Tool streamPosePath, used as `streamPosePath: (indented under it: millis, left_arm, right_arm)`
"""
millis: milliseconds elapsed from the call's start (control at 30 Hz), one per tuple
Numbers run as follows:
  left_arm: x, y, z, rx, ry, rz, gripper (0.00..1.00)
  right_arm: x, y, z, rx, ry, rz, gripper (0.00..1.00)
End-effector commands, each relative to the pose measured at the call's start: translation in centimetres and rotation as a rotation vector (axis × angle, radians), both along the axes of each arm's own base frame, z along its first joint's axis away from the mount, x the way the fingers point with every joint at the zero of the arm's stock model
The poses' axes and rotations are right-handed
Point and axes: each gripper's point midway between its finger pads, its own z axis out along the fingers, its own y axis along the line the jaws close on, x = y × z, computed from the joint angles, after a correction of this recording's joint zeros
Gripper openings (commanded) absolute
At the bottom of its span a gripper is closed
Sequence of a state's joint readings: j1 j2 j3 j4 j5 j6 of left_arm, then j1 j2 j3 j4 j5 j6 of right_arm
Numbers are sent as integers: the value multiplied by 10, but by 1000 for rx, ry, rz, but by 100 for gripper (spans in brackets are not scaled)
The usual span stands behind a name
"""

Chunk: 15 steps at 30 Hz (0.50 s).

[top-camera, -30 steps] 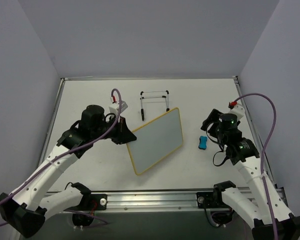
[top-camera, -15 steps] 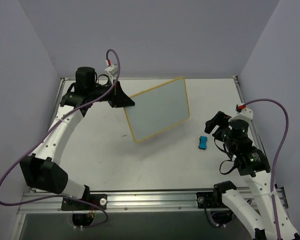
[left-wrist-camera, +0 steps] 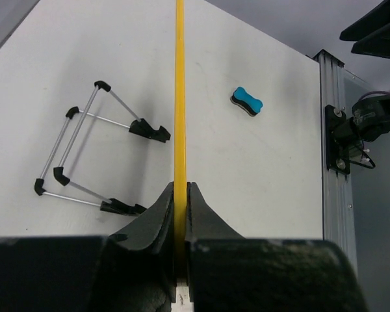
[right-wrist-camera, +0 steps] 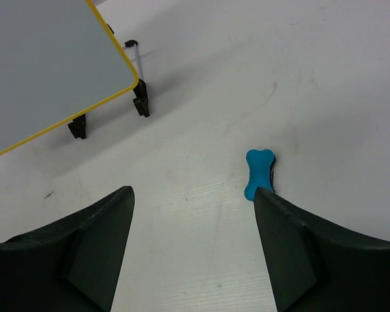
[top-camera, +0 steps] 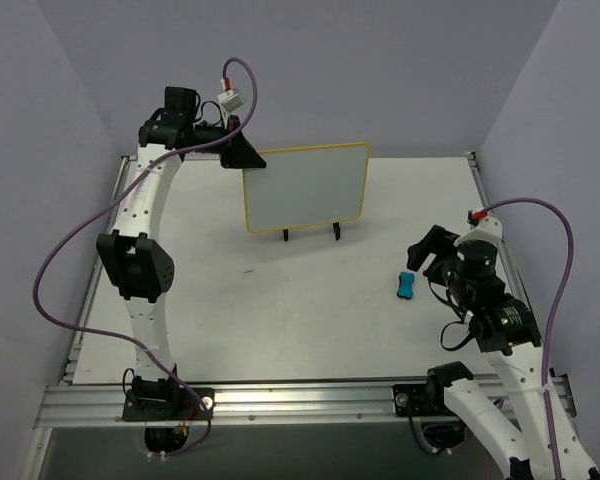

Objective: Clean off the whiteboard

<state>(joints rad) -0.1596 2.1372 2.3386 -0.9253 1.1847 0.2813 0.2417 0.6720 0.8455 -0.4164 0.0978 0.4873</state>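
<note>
Near the right edge of the tabletop (top-camera: 310, 330), toward its near corner, your right fingers (right-wrist-camera: 104, 240) hang above the surface with nothing between them. They stand fairly wide apart, and bare tabletop shows in the gap. Just beyond them the small blue eraser (right-wrist-camera: 259, 170) lies flat on the tabletop, close to the right edge. In the right wrist view one fingertip overlaps its near end, but the top view shows it apart from both fingers.

Farther back, around the middle of the far half, you have the wire stand (left-wrist-camera: 94, 153) with its black feet on the tabletop. The whiteboard (top-camera: 305, 187) is over it, upright with its long side level and its face turned toward the near edge. The face looks blank, with no writing you can make out. Its lower edge comes down right at the stand, and the two front feet show just below it. You cannot tell from these views whether the board rests on the stand or hangs a little clear of it.

At the far left, your left arm reaches high, and your left fingers (left-wrist-camera: 205, 214) are closed narrow on the board's yellow frame at its upper left corner. The left wrist view looks straight down that thin edge, pinched between both fingers.
</note>
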Motion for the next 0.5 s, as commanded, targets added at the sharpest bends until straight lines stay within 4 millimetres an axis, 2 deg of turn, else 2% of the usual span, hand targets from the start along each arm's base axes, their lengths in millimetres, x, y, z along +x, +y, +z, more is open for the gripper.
streamPosePath:
  millis: [0, 67, 100, 233, 300, 333, 367, 400, 433, 467]
  left_arm:
    - [-2, 14, 22, -83, -77, -79, 2]
    - [21, 18, 22, -109, -89, -54, 2]
    - [26, 22, 27, -122, -111, -55, 2]
    - [42, 26, 27, -192, -99, -92, 2]
    - [45, 25, 28, -221, -72, -111, 2]
    - [42, 22, 7, -240, -2, -148, 2]
    - [40, 19, 37, -259, -114, -168, 2]
    - [36, 18, 34, -272, -106, -174, 2]
    - [27, 18, 49, -271, -340, -220, 2]
    - [31, 17, 29, -277, -115, -206, 2]
  right_arm:
    - [-1, 3, 17, -1, -42, 31, 70]
    - [-1, 5, 15, -3, -34, 43, 70]
    - [-1, 6, 13, -5, -25, 46, 70]
    - [0, 3, 14, -11, -29, 26, 70]
    - [2, 2, 12, -16, -25, 21, 70]
    - [3, 2, 11, -20, -22, 24, 70]
    - [3, 2, 10, -22, -18, 23, 70]
    - [4, 3, 8, -25, -6, 26, 70]
    - [5, 4, 6, -26, 2, 29, 70]
    - [6, 3, 5, -27, 3, 26, 70]
